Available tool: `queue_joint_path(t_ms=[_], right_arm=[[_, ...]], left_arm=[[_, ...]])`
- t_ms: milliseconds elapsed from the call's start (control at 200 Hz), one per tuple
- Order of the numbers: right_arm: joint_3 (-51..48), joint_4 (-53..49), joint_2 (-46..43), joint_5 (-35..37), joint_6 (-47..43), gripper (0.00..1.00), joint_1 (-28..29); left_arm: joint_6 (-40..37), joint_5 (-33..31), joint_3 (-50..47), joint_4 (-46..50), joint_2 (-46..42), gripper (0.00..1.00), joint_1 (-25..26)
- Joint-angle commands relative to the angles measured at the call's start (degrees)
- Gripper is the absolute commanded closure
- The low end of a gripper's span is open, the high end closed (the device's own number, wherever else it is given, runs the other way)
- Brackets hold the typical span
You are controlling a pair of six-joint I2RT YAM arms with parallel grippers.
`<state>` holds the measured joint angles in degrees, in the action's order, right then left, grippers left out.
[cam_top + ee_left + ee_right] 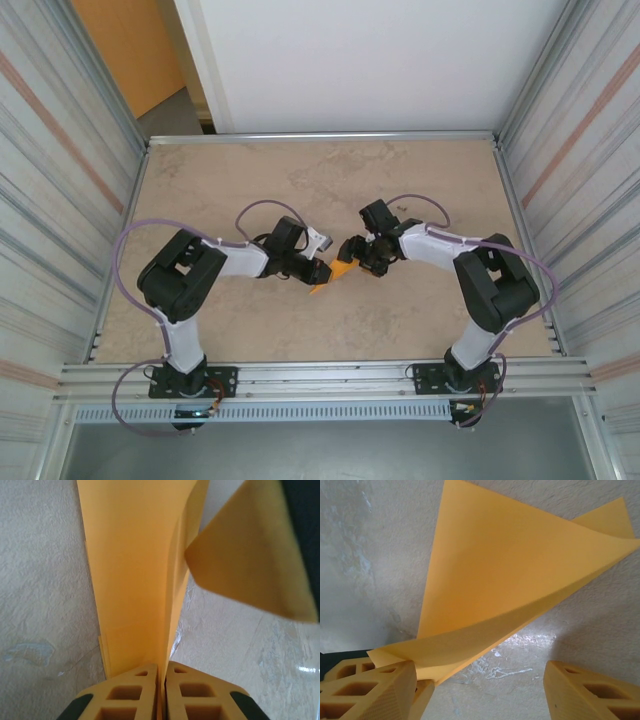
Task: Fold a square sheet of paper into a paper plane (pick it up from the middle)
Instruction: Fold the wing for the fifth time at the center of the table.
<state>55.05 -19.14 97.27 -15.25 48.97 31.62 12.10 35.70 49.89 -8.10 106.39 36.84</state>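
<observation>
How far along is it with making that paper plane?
Partway. Done: the orange paper is already folded into a narrower, layered shape. In hand: the left claw is pinched shut on one end, while the right claw stands open by a loose flap. Left: that flap isn't pressed flat, so no finished dart yet.

folded paper [130, 570], cropped at top edge

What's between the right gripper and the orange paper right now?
Nothing visible. The paper reaches one finger of the open right gripper, with no other object in the gap. The left gripper is shut on the paper.
</observation>
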Motion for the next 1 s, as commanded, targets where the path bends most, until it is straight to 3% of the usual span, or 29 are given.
queue_joint_path(t_ms=[0, 336, 667, 997], right_arm=[[2.0, -1.7, 1.6, -0.3, -1.8, 0.32, 0.5], [4.1, -4.3, 5.8, 2.7, -1.6, 0.37, 0.5], [5.3, -6.9, 8.3, 4.3, -1.6, 0.39, 0.8], [6.0, -7.7, 9.6, 4.3, -1.7, 0.40, 1.1]], left_arm=[[0.0, 1.8, 1.5, 3.7, 1.8, 0.87, -0.1], [-0.1, 3.1, 2.7, 6.1, 1.6, 0.85, -0.2], [2.2, 3.4, 1.8, 6.9, -1.6, 0.75, -1.1], [3.9, 2.1, -0.2, 8.7, -5.0, 0.74, -2.1]])
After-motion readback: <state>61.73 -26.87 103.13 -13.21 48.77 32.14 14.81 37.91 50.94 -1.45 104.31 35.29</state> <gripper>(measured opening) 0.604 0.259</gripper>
